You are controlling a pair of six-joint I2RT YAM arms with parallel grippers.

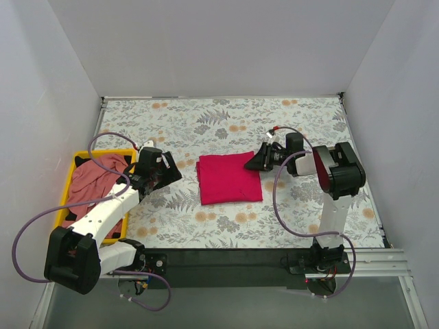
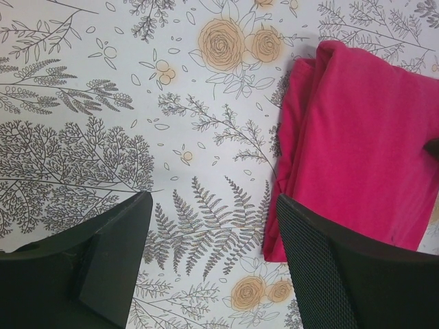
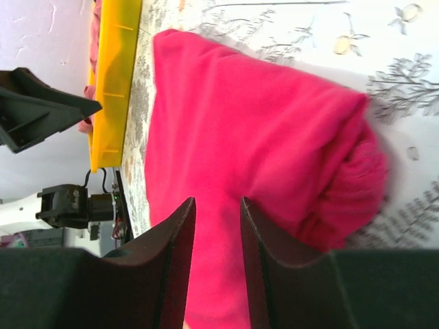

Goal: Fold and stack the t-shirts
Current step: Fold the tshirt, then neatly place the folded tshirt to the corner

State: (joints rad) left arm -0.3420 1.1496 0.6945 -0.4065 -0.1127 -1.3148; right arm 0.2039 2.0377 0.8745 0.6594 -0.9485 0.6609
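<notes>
The bright magenta-red t-shirt (image 1: 230,179) lies folded into a rectangle in the middle of the table. It also shows in the left wrist view (image 2: 363,137) and the right wrist view (image 3: 240,123). The salmon-pink t-shirt (image 1: 92,181) lies crumpled in the yellow bin (image 1: 66,195). My left gripper (image 1: 170,171) is open and empty, just left of the folded shirt, over bare tablecloth (image 2: 214,199). My right gripper (image 1: 252,163) is at the shirt's far right corner. Its jaws (image 3: 217,202) stand a narrow gap apart over the cloth and hold nothing.
The yellow bin stands at the table's left edge and shows in the right wrist view (image 3: 116,75). The floral tablecloth (image 1: 226,123) covers the table. White walls close in the left, back and right.
</notes>
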